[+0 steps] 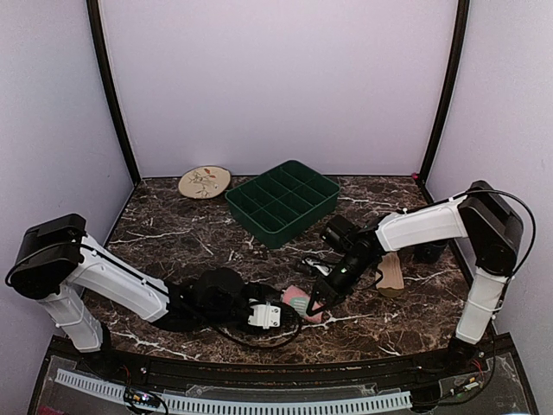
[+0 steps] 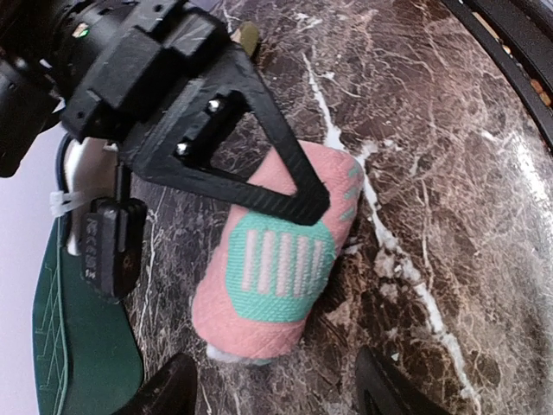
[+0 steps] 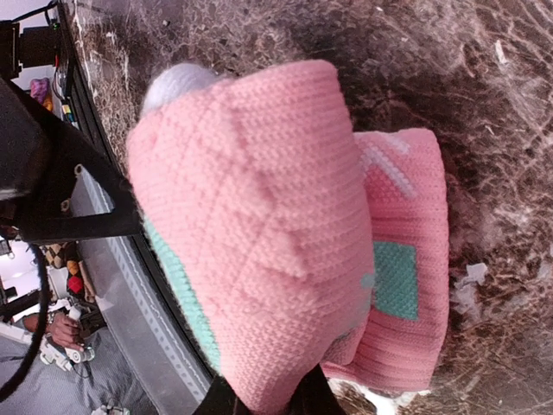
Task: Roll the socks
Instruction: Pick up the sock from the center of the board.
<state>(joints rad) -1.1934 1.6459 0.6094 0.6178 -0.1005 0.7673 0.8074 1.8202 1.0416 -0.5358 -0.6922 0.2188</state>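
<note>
While my right gripper is clamped shut on a fold of the pink sock, my left gripper stands open just short of it.
The pink sock lies rolled into a short bundle at the near middle of the table, with a mint-green patch facing up. A tan wooden block lies to its right, apart from it and partly covered by my right arm. From above, both grippers leave most of the roll in view. One green divided tray and one round beige plate sit at the far edge. The table is dark marble with white veins, and the walls are pale lilac.
</note>
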